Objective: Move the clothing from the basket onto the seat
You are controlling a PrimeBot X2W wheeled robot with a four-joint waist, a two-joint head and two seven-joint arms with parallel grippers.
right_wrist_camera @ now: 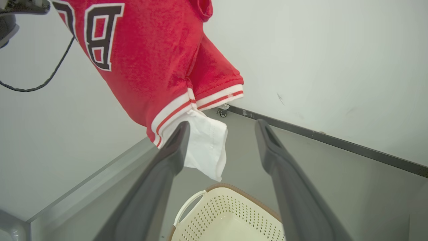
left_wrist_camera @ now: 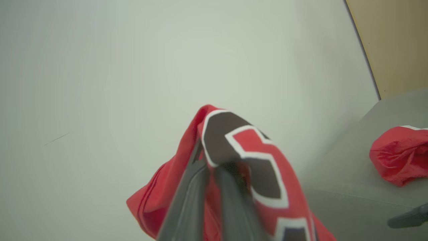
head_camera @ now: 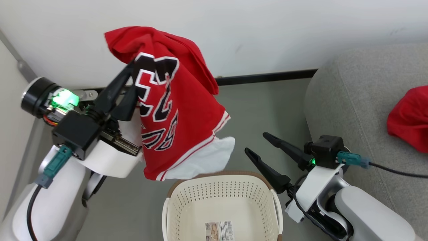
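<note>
My left gripper (head_camera: 133, 68) is shut on the red jersey (head_camera: 182, 110) with black-and-white lettering and holds it up in front of the wall, above and left of the basket. A white cloth layer (head_camera: 209, 160) hangs from the jersey's hem. In the left wrist view the shut gripper (left_wrist_camera: 212, 165) pinches the jersey (left_wrist_camera: 254, 160). The cream basket (head_camera: 217, 175) stands below with nothing but a label on its bottom. My right gripper (head_camera: 256, 143) is open beside the basket's right rim. A plain red garment (head_camera: 408, 117) lies on the grey seat (head_camera: 351, 100).
A white wall with a black skirting strip (head_camera: 267, 77) runs behind. The grey floor (head_camera: 260, 110) lies between basket and wall. A pale panel (head_camera: 10, 100) closes the left side. In the right wrist view the open gripper (right_wrist_camera: 223, 124) frames the jersey hem (right_wrist_camera: 207, 150) and the basket (right_wrist_camera: 227, 214).
</note>
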